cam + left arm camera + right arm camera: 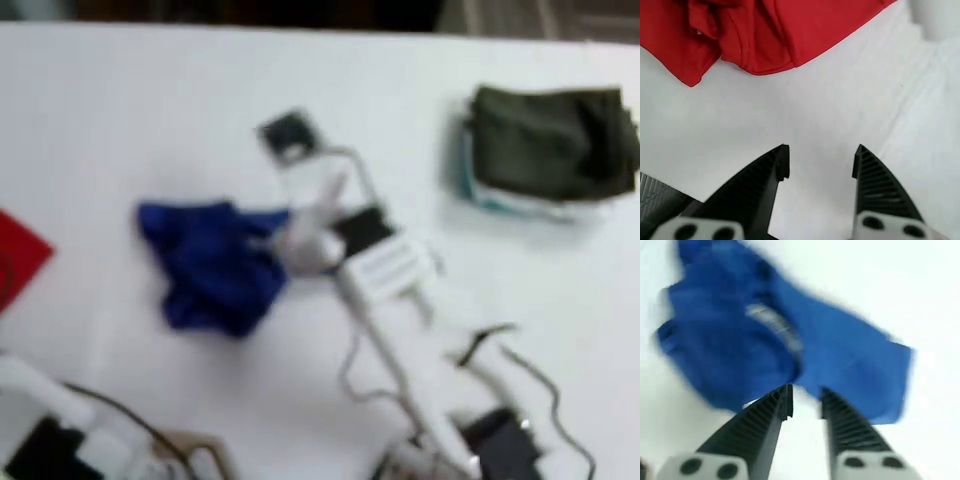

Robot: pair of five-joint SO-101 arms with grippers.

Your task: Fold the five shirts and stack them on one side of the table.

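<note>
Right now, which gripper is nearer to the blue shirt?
Right. The right gripper is at the edge of the blue shirt. The left gripper is over bare table near the red shirt, away from the blue one.

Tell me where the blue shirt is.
High view: blue shirt lies crumpled left of centre on the table, just ahead of the right gripper, red shirt farther left.

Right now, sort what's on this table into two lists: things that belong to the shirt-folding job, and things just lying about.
For the job:
- crumpled blue cloth shirt, at the tips of the right gripper
- red cloth shirt, ahead of the open left gripper
- folded stack, with a dark green shirt on top

Lying about:
- nothing that I can see
</note>
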